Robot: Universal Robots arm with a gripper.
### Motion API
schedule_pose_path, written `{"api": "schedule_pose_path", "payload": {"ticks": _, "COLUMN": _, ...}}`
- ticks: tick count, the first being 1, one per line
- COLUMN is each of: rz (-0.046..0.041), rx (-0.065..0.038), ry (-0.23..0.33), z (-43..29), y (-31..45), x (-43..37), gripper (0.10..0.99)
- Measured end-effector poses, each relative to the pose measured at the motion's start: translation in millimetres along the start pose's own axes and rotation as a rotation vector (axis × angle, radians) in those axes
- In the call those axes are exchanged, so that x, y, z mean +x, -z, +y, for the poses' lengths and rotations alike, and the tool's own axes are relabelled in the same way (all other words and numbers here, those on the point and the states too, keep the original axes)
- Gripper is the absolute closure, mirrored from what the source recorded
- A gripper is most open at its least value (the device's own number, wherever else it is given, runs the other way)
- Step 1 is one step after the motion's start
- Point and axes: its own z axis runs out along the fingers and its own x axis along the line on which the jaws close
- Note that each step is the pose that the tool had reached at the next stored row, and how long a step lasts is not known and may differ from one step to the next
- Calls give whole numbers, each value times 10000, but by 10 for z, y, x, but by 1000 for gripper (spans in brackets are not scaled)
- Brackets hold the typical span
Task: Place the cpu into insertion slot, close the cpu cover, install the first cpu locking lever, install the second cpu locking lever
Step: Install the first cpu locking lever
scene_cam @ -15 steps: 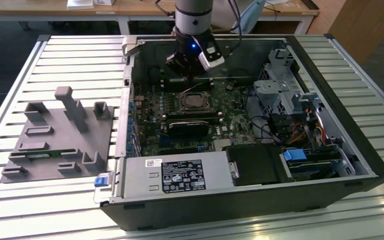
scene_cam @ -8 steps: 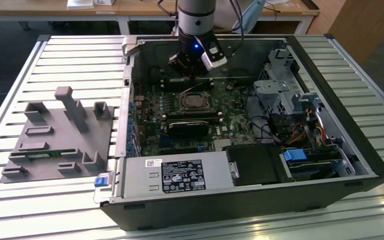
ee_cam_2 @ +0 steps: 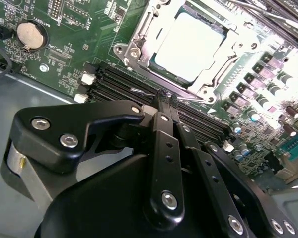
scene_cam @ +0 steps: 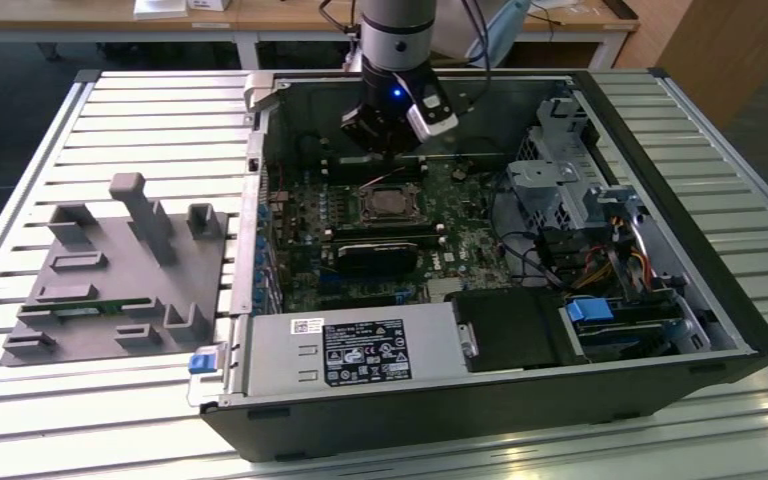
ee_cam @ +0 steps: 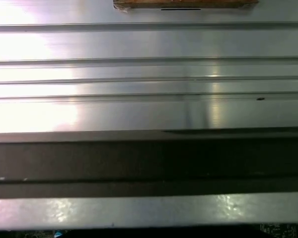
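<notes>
Cpu (ee_cam_2: pixel 191 44) is sitting in the insertion slot (ee_cam_2: pixel 139 29), with the cpu cover (ee_cam_2: pixel 216 74) lying around it. We are seeing the pincer (ee_cam_2: pixel 166 96) pressed fully together, gripping nothing, hovering just beside the socket over the memory slots (ee_cam_2: pixel 114 82).

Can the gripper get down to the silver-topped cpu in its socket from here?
Probably yes. The gripper, fingers together, sits beside the square silver-topped cpu over the black memory slots, with nothing between them.
</notes>
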Motion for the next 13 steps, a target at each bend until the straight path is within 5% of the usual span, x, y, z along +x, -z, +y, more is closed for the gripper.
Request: {"api": "schedule_pose_path", "payload": {"ticks": 13, "rz": 24, "rx": 1, "ry": -1, "z": 8, "y": -72, "x": -114, "gripper": 980}}
